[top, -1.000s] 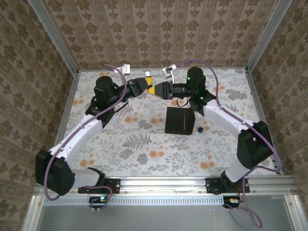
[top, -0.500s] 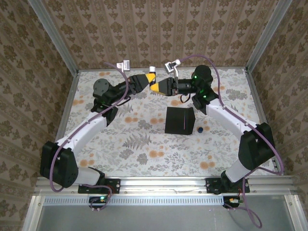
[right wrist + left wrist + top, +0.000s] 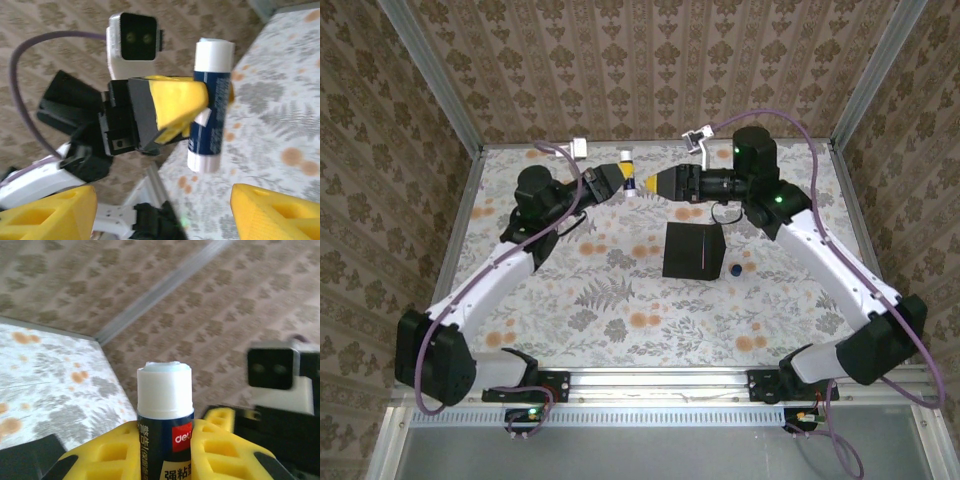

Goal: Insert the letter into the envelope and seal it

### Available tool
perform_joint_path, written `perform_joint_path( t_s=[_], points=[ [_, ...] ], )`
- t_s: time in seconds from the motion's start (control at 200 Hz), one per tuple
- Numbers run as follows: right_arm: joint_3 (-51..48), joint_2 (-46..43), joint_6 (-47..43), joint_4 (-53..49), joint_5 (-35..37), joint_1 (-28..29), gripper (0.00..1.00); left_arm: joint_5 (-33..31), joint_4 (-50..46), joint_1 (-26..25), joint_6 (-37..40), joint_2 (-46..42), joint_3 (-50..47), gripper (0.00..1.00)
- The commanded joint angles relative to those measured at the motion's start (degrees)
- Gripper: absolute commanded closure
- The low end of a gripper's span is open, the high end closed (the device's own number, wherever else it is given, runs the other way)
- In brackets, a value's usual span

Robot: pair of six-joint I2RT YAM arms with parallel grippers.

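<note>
Left gripper (image 3: 622,178) clamped on glue stick (image 3: 165,405), yellow fingers pinching its dark blue body, white end up, held above far side of worktop (image 3: 570,300). Right gripper (image 3: 650,183) faces it, jaws wide apart, touching nothing, stick just beyond fingertips. Black envelope (image 3: 692,250) flat mid-worktop, nearer than both grippers. Small blue piece (image 3: 734,269) just beside its right edge.

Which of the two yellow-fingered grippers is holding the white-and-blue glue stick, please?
The left gripper: it clamps the white-and-blue glue stick between its fingers, while the right gripper stands open and empty.
</note>
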Motion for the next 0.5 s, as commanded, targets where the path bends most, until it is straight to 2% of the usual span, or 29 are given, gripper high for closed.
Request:
perform_joint_path(
  t_s=[0.0, 0.08, 0.22, 0.495],
  points=[
    [1.28, -1.10, -6.68, -13.73, 17.13, 2.46, 0.28, -13.29, -9.35, -0.15, 3.03, -4.03, -0.03, 1.00],
    [1.20, -0.53, -6.53, -14.63, 23.70, 4.79, 0.28, -17.69, -11.92, -1.47, 1.34, -4.85, 0.08, 1.00],
    [3.38, 3.20, -7.44, -15.42, 29.99, 9.53, 0.28, -23.14, -15.40, -4.91, 0.06, -5.34, 0.84, 1.00],
    [8.64, 8.82, -8.88, -15.63, 31.48, 13.47, 0.29, -25.99, -16.26, -7.56, -1.62, -5.57, 0.31, 1.00]
  ],
)
